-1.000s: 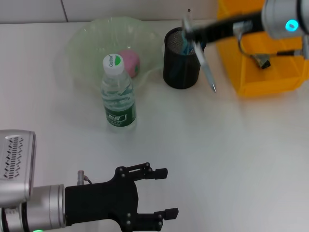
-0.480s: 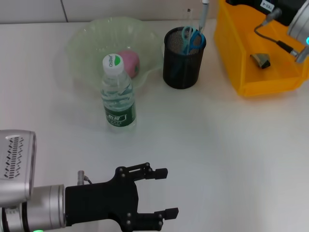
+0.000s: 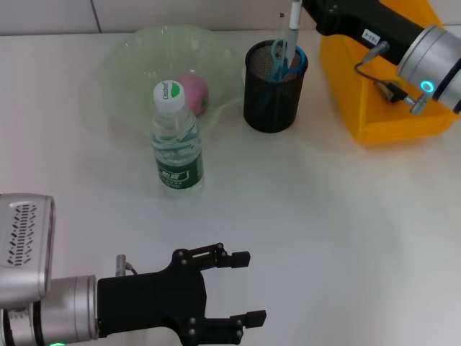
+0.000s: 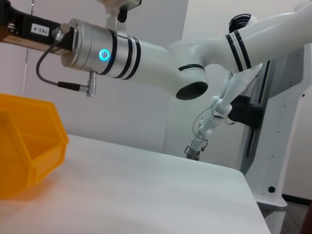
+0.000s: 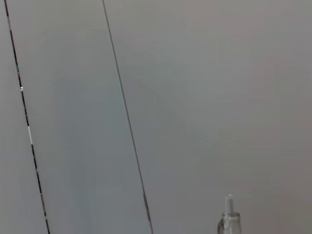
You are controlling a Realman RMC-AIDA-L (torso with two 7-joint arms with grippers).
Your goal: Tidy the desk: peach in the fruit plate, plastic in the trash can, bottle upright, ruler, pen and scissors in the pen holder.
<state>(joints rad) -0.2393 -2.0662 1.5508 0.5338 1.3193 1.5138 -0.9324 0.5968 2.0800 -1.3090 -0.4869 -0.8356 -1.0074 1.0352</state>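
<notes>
White desk (image 3: 324,231) fills the head view, with a pale wall behind it. We see the left gripper (image 3: 246,287) low at the near left, hovering over bare desk with its black fingers spread apart and nothing between them. We see the right arm (image 3: 403,40) reaching in from the far right, above the orange bin (image 3: 374,108); its gripper lies beyond the top edge, so we cannot tell how its fingers stand. A pen (image 3: 294,21) stands nearly upright with its lower end in the black mesh pen holder (image 3: 270,90), beside the blue-handled scissors (image 3: 279,58). Left of the holder, the pink peach (image 3: 194,92) lies in the translucent green fruit plate (image 3: 130,65). The bottle (image 3: 175,137) stands upright just in front of the plate, its white cap on. In the left wrist view we see the right arm and the orange bin.
</notes>
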